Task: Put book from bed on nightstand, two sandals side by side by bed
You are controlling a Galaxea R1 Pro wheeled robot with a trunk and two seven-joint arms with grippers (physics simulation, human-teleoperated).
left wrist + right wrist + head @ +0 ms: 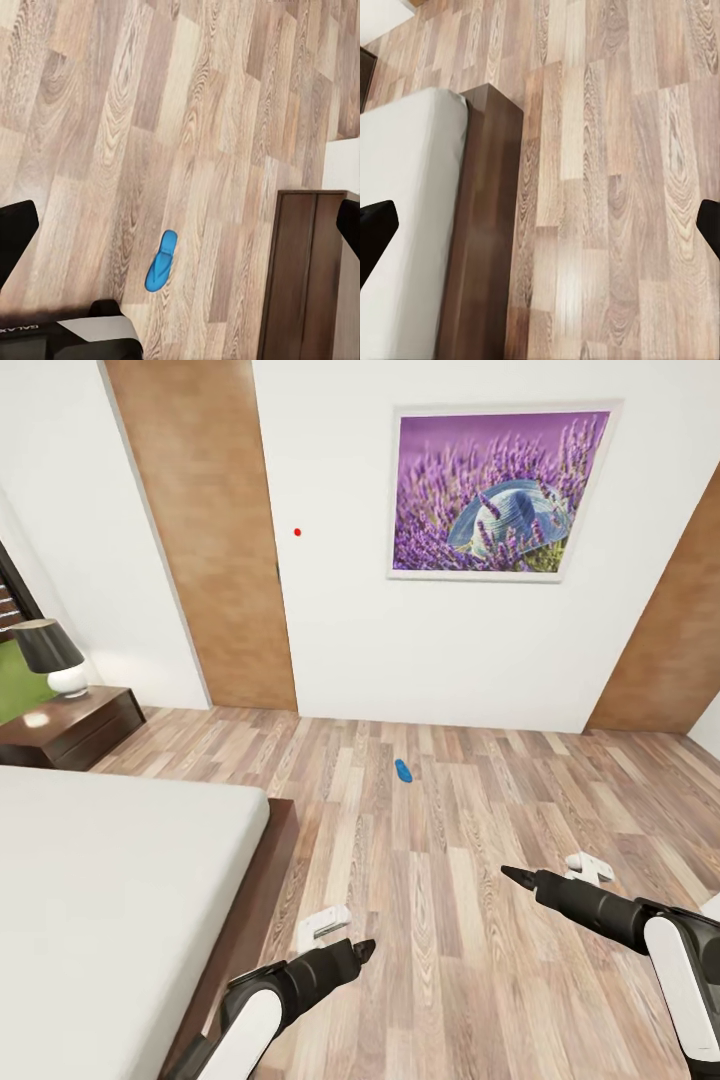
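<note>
No legible txt or labels anywhere.

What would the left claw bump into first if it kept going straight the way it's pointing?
Probably the bare wooden floor. The left gripper points down at the planks, with the blue sandal off to one side and the bed frame further off. Depth is hard to judge.

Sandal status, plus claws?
Both claws, left and right, open, empty. One blue sandal on floor, apart from bed. Path unobstructed.
</note>
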